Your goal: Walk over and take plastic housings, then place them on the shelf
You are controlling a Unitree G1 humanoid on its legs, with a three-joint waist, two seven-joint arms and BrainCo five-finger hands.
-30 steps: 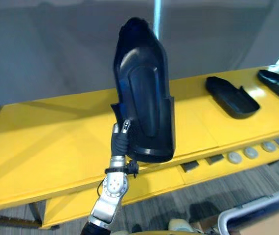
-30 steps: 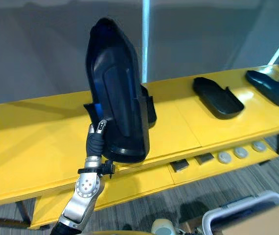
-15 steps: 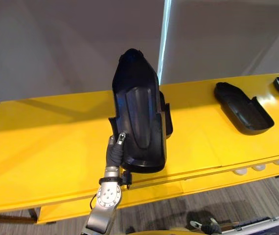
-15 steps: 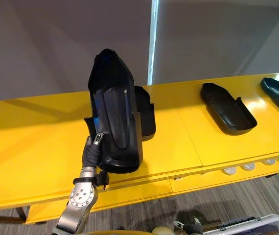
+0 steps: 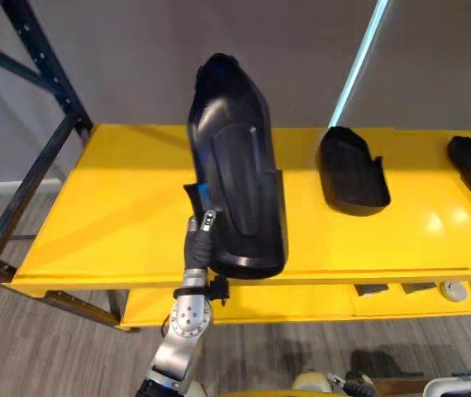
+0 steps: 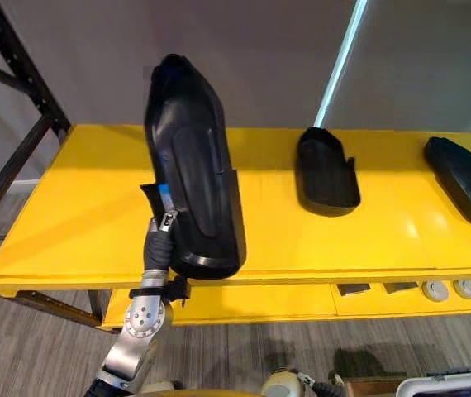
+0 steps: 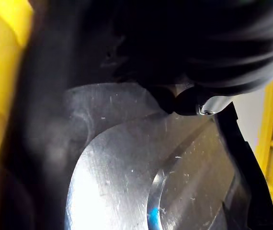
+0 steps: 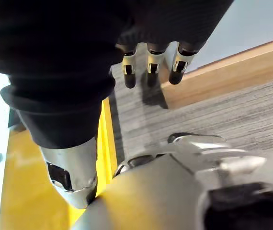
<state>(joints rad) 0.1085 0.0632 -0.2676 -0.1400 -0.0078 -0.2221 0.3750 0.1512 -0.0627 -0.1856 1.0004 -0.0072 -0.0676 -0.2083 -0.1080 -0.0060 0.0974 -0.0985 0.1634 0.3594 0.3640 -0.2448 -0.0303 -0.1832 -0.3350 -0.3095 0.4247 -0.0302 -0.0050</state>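
Housing (image 5: 235, 165) gripped at its 6 o'clock end by left hand (image 5: 197, 246), thumb in front, long axis toward 12 o'clock, bare shelf (image 5: 111, 207) at 9 o'clock; right hand (image 8: 148, 66) slack-fingered, idle.

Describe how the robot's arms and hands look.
The left arm is silver-grey metal, with a round wrist joint dotted with small holes and a black collar above it. The left hand wears a dark ribbed cover, with a silver, dark-tipped finger beyond. The right hand has the same ribbed cover, a row of silver fingers with dark tips, and a silver thumb.
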